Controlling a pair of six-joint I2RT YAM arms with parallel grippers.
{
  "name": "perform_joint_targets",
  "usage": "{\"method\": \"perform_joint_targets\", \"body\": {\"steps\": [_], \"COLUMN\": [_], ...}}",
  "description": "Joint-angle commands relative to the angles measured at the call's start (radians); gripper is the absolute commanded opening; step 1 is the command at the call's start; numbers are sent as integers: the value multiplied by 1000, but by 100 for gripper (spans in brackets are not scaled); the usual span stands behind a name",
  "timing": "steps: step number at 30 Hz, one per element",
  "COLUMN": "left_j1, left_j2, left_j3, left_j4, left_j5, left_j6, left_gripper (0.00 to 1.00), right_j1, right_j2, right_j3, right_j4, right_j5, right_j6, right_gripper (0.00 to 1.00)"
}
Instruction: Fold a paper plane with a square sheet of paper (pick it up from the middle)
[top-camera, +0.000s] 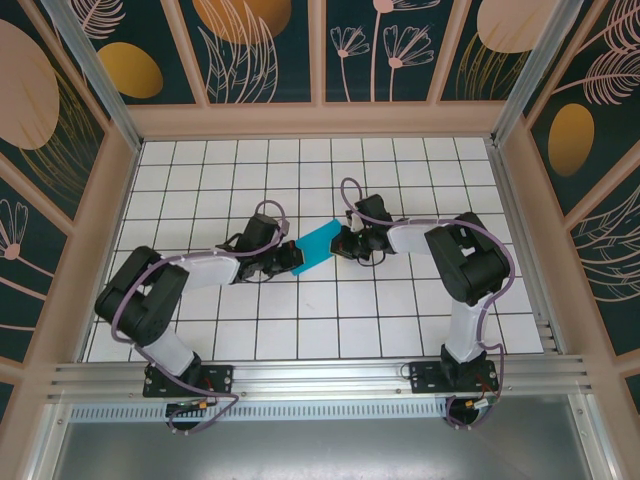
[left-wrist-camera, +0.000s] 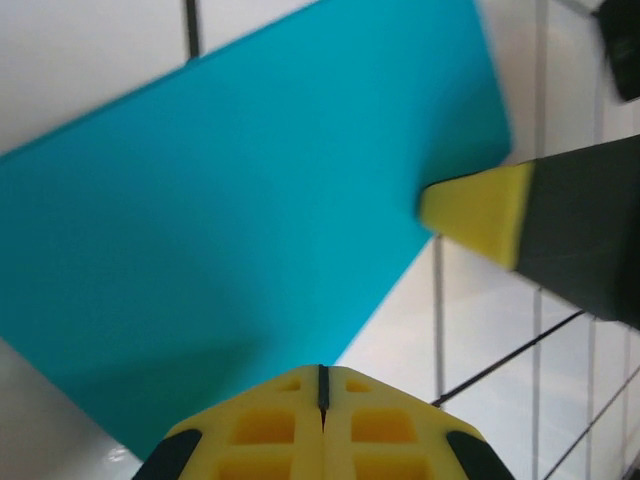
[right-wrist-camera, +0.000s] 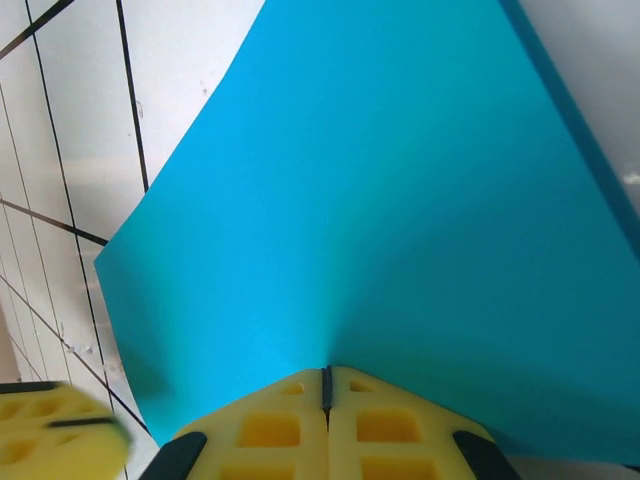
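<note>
Both clamped: left pincer pinches 1 edge of the square sheet of paper, right pincer the opposite edge. Teal sheet bows over the gridded bench.

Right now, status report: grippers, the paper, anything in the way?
Left gripper shut on the square sheet of paper. Right gripper shut on its other side. Sheet spans between them over the grid table, no dart shape yet.
</note>
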Motion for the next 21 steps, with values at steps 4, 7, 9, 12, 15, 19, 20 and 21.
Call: {"method": "perform_joint_targets", "body": {"steps": [4, 7, 9, 12, 15, 19, 20, 21], "left_j1": [5, 5, 5, 5, 5, 5, 5, 4], "left_j2": [42, 42, 42, 42, 43, 42, 42, 42], "left_j3": [-5, -21, -25, -24, -24, -22, -20, -22], "left_j4": [-10, -10, -20, -32, -36, -49, -52, -56], "left_j5": [56, 68, 60, 54, 52, 48, 47, 46], "left_j6": [-6, -5, -2, 2, 2, 6, 7, 9], "left_gripper": [0, 0, 0, 0, 0, 0, 0, 0], "right_j1": [7, 21, 24, 74, 107, 138, 143, 144], "right_j2": [-21, -31, -40, -45, -32, 7, 19, 29], "right_j3": [34, 57, 57, 57, 55, 58, 62, 65], "right_j4": [1, -1, 6, 3, -2, 8, 9, 8], "right_j5": [56, 55, 45, 33, 33, 23, 23, 23], "right_j6": [-56, -82, -93, -102, -90, -70, -67, -64], "right_gripper": [0, 0, 0, 0, 0, 0, 0, 0]}}
